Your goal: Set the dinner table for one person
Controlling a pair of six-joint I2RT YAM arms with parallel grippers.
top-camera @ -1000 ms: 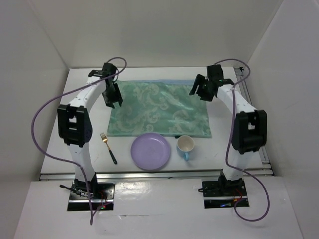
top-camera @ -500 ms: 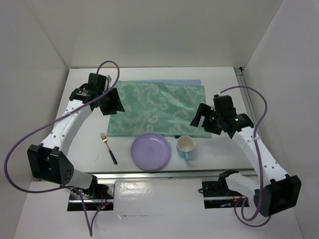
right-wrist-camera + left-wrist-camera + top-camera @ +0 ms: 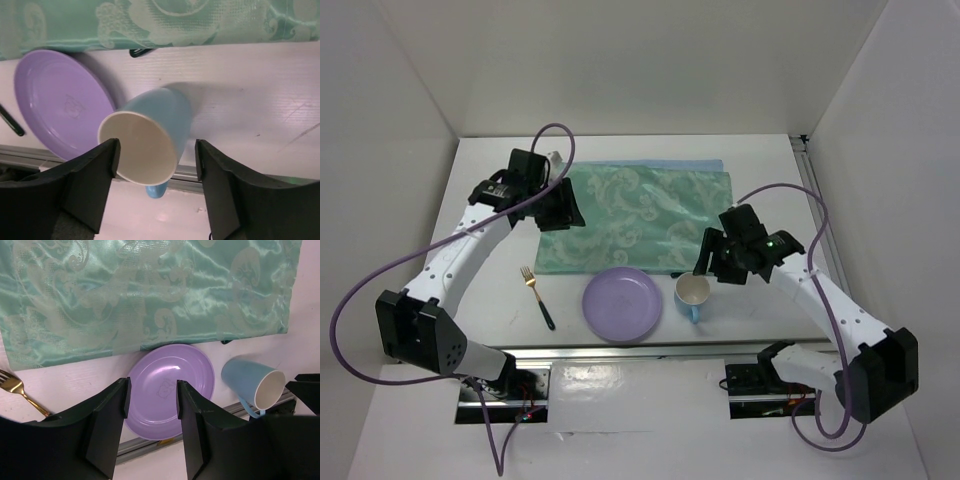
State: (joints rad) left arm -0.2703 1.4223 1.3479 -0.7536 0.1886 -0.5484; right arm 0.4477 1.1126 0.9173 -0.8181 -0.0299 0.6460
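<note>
Right end effector [image 3: 712, 265], jaws apart, hovers just above the blue cup [image 3: 692, 292] on the dinner table [image 3: 765, 160].

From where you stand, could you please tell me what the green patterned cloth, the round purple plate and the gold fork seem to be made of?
Green patterned cloth: likely satin-like fabric, glossy sheen and soft ripples. Round purple plate: probably plastic, smooth with dull highlights. Gold fork: seemingly metal tines, gold glint; dark handle, material unclear.
</note>
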